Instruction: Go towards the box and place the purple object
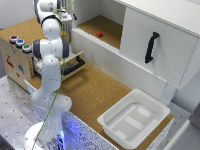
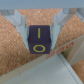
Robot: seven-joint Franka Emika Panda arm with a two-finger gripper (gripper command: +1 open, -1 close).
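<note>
A dark purple cube (image 2: 39, 40) sits clamped between the two pale fingers (image 2: 17, 26) of the robot's gripper (image 2: 39, 31), seen in the wrist view over a brown cork surface (image 2: 12, 60). Two adjoining sides of the cube bear yellow marks: a short upright stroke on one, a plain ring on the other. Its edges look square and its colour reads close to navy in the blurred picture. A pale edge with red lettering (image 2: 60, 50), too small to read, runs just beside the cube.

In the exterior view the white arm (image 1: 50, 55) rises from its base at about 7 o'clock and reaches up toward 11 o'clock, where the gripper itself is hidden behind the arm's upper links. The box (image 1: 159, 108), a shallow white tub with a wide rim and raised ribs on its floor, rests on the cork counter at about 5 o'clock, well apart from the arm's upper end. A wooden box with coloured buttons (image 1: 17, 50) stands at 9 o'clock, and a white cabinet with a black handle (image 1: 151, 47) fills 2 o'clock. A small red object (image 1: 99, 34) lies in the cabinet's open recess near 12 o'clock.
</note>
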